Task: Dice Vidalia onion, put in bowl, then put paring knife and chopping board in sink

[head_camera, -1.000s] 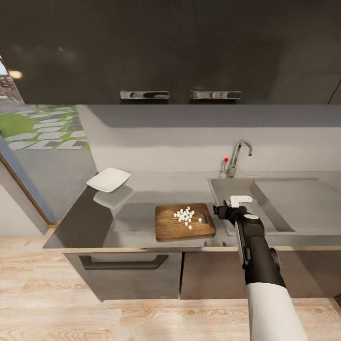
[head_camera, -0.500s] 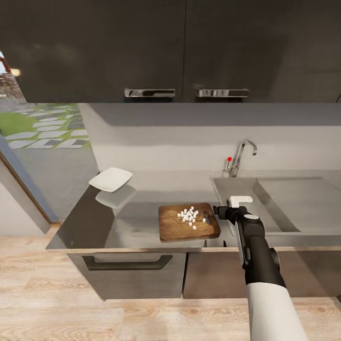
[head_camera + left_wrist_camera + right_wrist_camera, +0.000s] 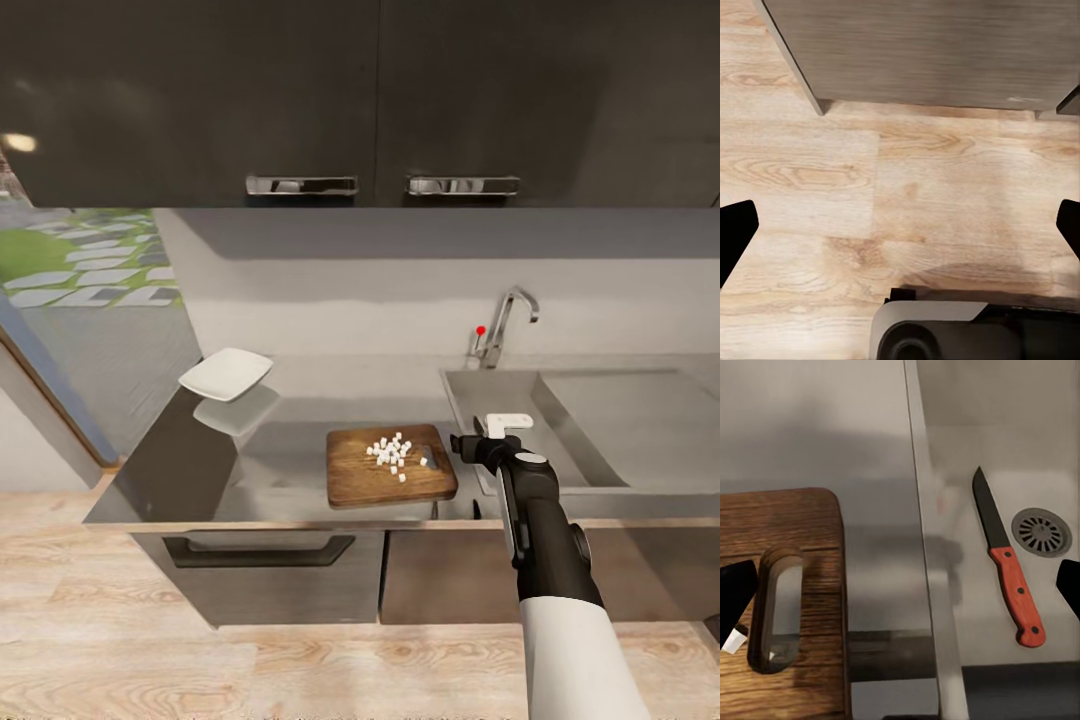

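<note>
Paring knife (image 3: 1009, 574) lies in sink (image 3: 1020, 450) — diced onion (image 3: 390, 453) remains on chopping board (image 3: 390, 466); right gripper (image 3: 900, 585) spread, empty

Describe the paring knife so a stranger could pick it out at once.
Start at the steel sink set into the grey countertop. On the basin floor, beside the round drain, lies the paring knife. Its short dark pointed blade and red riveted handle make it the one loose thing in the basin.

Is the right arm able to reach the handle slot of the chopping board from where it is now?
Probably yes. The right pincer hangs open beside the chopping board, at the slot end, with nothing between them.
</note>
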### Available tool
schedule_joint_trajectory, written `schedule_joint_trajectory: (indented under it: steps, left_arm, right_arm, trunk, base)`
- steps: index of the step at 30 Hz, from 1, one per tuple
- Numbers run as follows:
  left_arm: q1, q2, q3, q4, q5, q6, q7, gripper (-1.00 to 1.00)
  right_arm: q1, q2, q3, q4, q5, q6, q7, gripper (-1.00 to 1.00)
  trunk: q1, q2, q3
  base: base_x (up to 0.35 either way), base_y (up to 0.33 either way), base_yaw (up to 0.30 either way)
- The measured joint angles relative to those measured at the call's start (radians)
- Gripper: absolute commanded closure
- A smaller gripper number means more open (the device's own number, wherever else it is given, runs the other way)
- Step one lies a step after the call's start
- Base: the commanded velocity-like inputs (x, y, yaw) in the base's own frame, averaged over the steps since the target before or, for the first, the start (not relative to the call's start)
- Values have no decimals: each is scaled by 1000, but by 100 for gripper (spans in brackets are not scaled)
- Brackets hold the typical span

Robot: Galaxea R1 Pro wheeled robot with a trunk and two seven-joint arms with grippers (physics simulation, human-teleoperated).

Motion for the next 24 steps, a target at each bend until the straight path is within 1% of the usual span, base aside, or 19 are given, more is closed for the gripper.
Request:
schedule_joint_trajectory:
  steps: [14, 19, 24]
  left_arm:
    - [0, 0, 0, -1, 0, 0, 0, -100]
    - [0, 0, 0, -1, 0, 0, 0, -100]
    - [0, 0, 0, 0, 0, 0, 0, -100]
  right_arm:
    - [0, 0, 2, 0, 0, 0, 0, -100]
    - [0, 0, 2, 1, 0, 0, 0, -100]
    - [0, 1, 3, 19, 1, -1, 0, -100]
  trunk:
    - [0, 0, -22]
    - [0, 0, -30]
    - [0, 0, -38]
  base:
    - [0, 0, 0]
    - [42, 86, 0]
    - [4, 11, 0]
